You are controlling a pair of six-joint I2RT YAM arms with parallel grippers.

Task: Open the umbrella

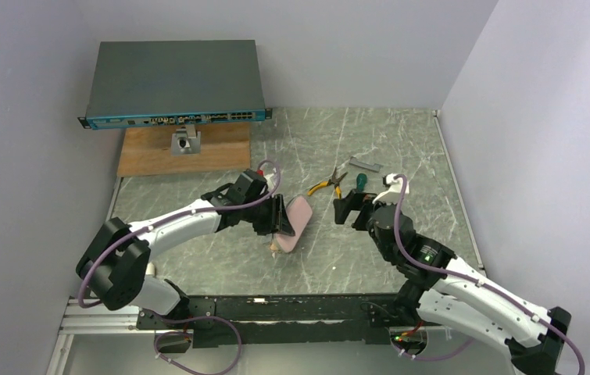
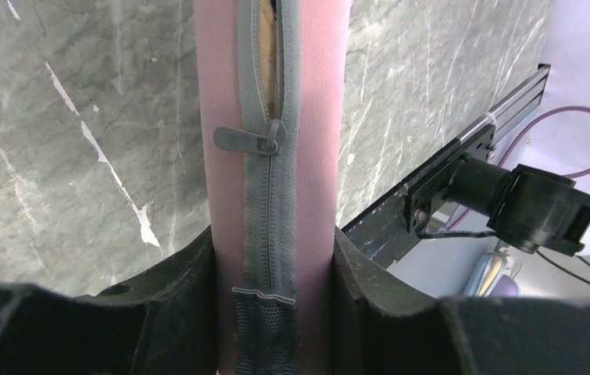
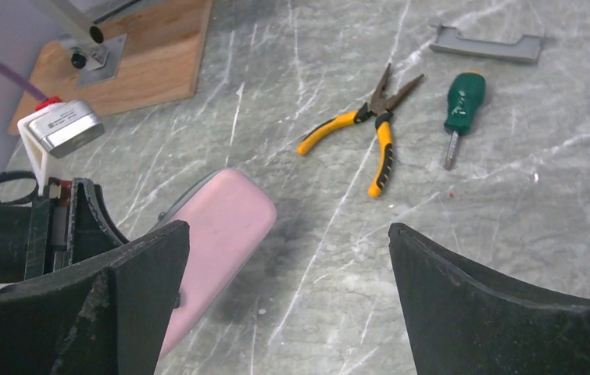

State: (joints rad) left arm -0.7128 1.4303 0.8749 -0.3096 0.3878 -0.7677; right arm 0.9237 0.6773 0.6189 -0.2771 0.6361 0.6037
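Leftmost, a network switch (image 1: pixel 174 82) sits above a wooden board (image 1: pixel 151 152) at the back of the marble table (image 1: pixel 416 148). Next, the left gripper (image 1: pixel 278 219) is clamped across a pale pink case (image 1: pixel 299 215), its fingers (image 2: pixel 174 289) pressing both sides of the sleeve near the table's middle. The left wrist view shows the case's grey zipper with its pull (image 2: pixel 251 139) partway along. Past the pull the zipper gapes, showing a strip of the tan umbrella (image 2: pixel 269 70) inside. Right of the case lie yellow-handled pliers (image 1: pixel 328 184), then a green screwdriver (image 1: pixel 360 181), with a grey bracket (image 1: pixel 365 164) behind them. Nearest these, the right gripper (image 1: pixel 352 209) hangs above the table, jaws spread wide and holding nothing.
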